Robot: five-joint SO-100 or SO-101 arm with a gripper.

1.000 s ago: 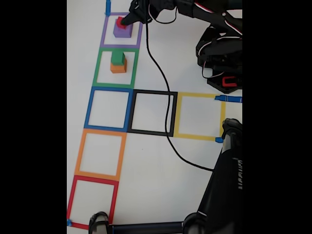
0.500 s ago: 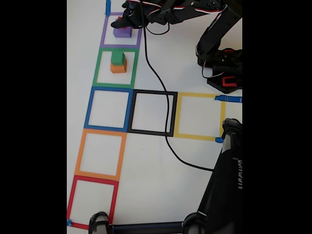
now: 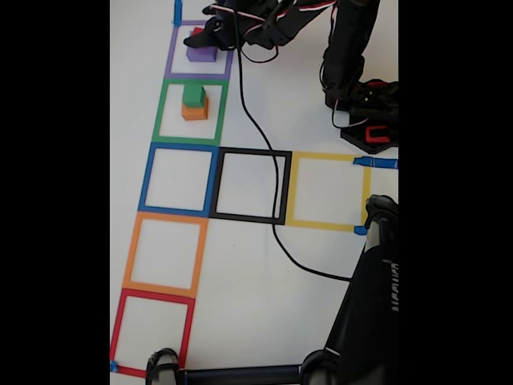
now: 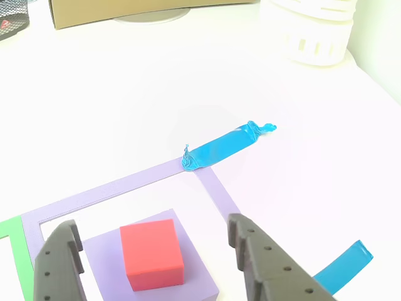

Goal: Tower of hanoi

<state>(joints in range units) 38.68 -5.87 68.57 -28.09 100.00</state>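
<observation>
In the fixed view the purple cube [image 3: 202, 54] sits in the purple taped square at the top, with the red cube [image 3: 196, 32] on it, mostly hidden by my gripper [image 3: 197, 37]. The green cube [image 3: 193, 95] rests on the orange cube [image 3: 194, 111] in the green taped square. In the other view the red cube [image 4: 150, 254] lies on the purple cube [image 4: 197, 268]. My gripper [image 4: 152, 227] is open there, one grey finger [image 4: 59, 266] on each side of the red cube, with gaps to it.
Below the cubes lie blue [image 3: 147, 178], black [image 3: 216, 184], yellow [image 3: 292, 188], orange [image 3: 130, 249] and red [image 3: 118, 329] taped squares. A black cable [image 3: 276, 200] crosses the black square. The arm base [image 3: 369, 112] is at the right; a black stand [image 3: 369, 321] fills the lower right.
My gripper moved left from beside the purple cube to over it, covering most of the red cube. The arm's upper link has swung more upright.
</observation>
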